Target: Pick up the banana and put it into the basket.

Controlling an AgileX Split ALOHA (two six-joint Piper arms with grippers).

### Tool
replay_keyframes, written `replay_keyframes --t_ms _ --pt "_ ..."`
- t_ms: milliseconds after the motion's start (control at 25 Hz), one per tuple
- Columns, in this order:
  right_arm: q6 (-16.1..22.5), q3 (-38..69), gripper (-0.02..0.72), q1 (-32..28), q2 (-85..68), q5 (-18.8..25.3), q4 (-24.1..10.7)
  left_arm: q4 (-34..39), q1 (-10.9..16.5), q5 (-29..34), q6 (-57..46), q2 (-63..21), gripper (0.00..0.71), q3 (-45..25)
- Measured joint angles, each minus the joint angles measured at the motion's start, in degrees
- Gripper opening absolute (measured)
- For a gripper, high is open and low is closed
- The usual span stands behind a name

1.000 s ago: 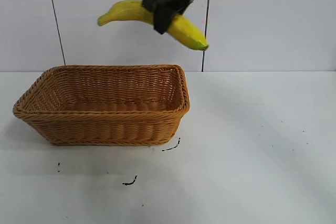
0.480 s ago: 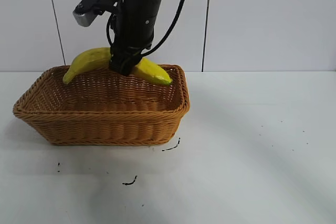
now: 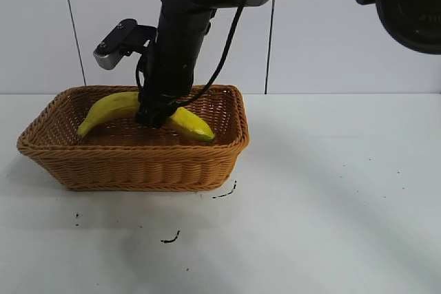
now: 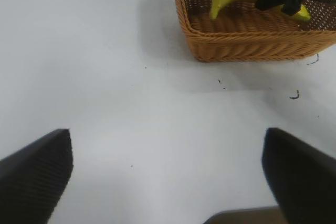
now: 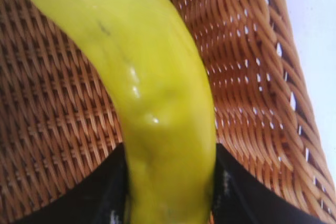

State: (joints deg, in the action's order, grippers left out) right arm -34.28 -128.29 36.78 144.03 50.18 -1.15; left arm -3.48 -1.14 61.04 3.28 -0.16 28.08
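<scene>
Close to you, the left gripper (image 4: 168, 182) sits back over the bare table (image 3: 331, 191) with its fingers wide apart, so leave it there. Farther off, your right gripper (image 3: 153, 116) squeezes the middle of the banana (image 3: 110, 108), which hangs low inside the basket (image 3: 138, 166) with both ends under the rim. Go down slowly until it rests on the woven floor, then let go and lift straight up.
</scene>
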Motion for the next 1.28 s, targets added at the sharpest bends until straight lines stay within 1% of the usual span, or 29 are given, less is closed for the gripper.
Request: replay_keyframes --t_ms 80,120,200,280,320,360,440,520,600,720,840,960,1080,1200,1280 --pt "0.0 0.0 0.333 0.0 0.0 0.0 0.24 0.0 0.0 0.0 0.0 0.0 0.695 0.0" --pt "0.05 0.0 0.391 0.0 0.0 0.0 0.34 0.0 0.0 0.0 0.0 0.0 0.695 0.0" --pt "0.17 0.0 0.571 0.0 0.0 -0.17 0.39 0.0 0.0 0.0 0.0 0.0 0.695 0.0" --pt "0.66 0.0 0.647 0.0 0.0 -0.17 0.39 0.0 0.0 0.0 0.0 0.0 0.695 0.0" --pt "1.74 0.0 0.666 0.0 -0.31 0.07 0.39 0.0 0.0 0.0 0.0 0.0 0.695 0.0" --pt "3.2 0.0 0.675 0.0 -0.87 0.32 0.34 0.0 0.0 0.0 0.0 0.0 0.695 0.0" --pt "7.28 0.0 0.687 0.0 -2.3 1.29 -0.01 0.0 0.0 0.0 0.0 0.0 0.695 0.0" --pt "12.51 0.0 0.69 0.0 -4.33 2.57 -0.41 0.0 0.0 0.0 0.0 0.0 0.695 0.0" --pt "16.42 -0.04 0.69 0.0 -6.88 4.56 -0.52 0.0 0.0 0.0 0.0 0.0 0.695 0.0" --pt "20.68 -0.58 0.69 -0.68 -9.6 7.35 -0.45 0.0 0.0 0.0 0.0 0.0 0.695 0.0" --pt "26.58 -1.85 0.69 -3.07 -10.2 10.22 -0.54 0.0 0.0 0.0 0.0 0.0 0.695 0.0" --pt "32.28 -2.47 0.69 -7.34 -10.2 12.57 -1.84 0.0 0.0 0.0 0.0 0.0 0.695 0.0" --pt "35.06 -2.47 0.69 -12.77 -10.2 15.61 -2.67 0.0 0.0 0.0 0.0 0.0 0.695 0.0" --pt "35.67 -2.47 0.69 -17.63 -10.2 18.57 -2.85 0.0 0.0 0.0 0.0 0.0 0.695 0.0" --pt "35.8 -2.47 0.69 -20.55 -10.2 19.02 -2.85 0.0 0.0 0.0 0.0 0.0 0.695 0.0"
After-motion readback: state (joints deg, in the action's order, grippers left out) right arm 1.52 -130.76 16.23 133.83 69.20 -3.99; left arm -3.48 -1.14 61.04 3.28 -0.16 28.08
